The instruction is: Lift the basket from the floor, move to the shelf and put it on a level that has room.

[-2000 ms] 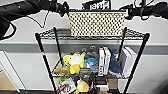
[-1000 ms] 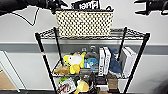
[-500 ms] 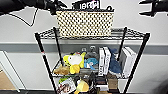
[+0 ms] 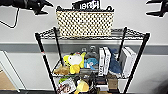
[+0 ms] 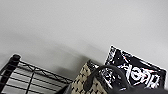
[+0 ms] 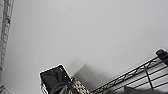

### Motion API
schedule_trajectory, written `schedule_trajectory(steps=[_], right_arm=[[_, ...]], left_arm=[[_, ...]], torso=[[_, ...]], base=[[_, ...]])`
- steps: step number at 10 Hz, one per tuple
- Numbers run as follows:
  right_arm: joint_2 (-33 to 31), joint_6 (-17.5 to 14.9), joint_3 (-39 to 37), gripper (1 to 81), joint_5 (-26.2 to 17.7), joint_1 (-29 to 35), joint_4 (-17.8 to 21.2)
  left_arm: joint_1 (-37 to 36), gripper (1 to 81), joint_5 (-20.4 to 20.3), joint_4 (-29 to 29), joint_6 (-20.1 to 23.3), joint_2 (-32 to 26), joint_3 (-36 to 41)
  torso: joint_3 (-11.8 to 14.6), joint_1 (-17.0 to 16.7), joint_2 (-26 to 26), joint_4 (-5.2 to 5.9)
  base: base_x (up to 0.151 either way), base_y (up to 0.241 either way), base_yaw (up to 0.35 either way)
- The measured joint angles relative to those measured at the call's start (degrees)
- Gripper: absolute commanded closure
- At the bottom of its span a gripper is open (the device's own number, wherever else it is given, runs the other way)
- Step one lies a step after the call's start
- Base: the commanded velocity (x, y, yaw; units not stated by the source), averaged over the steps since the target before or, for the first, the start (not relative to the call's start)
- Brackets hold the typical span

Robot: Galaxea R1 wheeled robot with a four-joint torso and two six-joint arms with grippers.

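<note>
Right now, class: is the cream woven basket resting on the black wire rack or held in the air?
Resting: the cream woven basket sits upright on the black wire rack's top tier.

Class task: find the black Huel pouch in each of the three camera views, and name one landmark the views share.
Head view: black Huel pouch top centre, standing in the basket.
Left wrist view: at, behind the basket's rim.
Right wrist view: at, beside the weave.
Shared landmark: the shelf.

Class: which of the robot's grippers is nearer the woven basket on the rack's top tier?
Left. The left gripper hangs just off the basket; the right gripper is farther off.
</note>
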Motion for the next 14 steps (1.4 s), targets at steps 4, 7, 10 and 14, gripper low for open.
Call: schedule_trajectory(steps=[4,7,10,14], right_arm=[[-7.7,0.0,4.7,1.0,-1.6,0.3,-0.3],[-14.7,0.1,8.3,1.0,-4.6,-0.4,-2.0],[-20.7,0.2,11.8,1.0,-6.8,-5.5,-4.3],[-23.9,0.2,14.1,1.0,-8.1,-15.0,-6.9]], left_arm=[[-3.7,1.0,1.8,0.2,0.0,-10.0,10.6],[-4.1,1.0,4.7,0.4,0.0,-20.4,17.0],[-4.4,1.0,8.6,1.1,0.4,-30.0,23.4],[2.1,1.0,13.1,2.2,3.1,-38.3,28.4]], torso=[[0.0,0.0,0.0,0.0],[0.0,0.0,0.0,0.0],[0.0,0.0,-0.1,0.0],[0.1,-0.1,-0.2,0.0]], base=[[0.0,0.0,0.0],[0.0,0.0,0.0],[0.0,0.0,0.0],[0.0,0.0,0.0]])
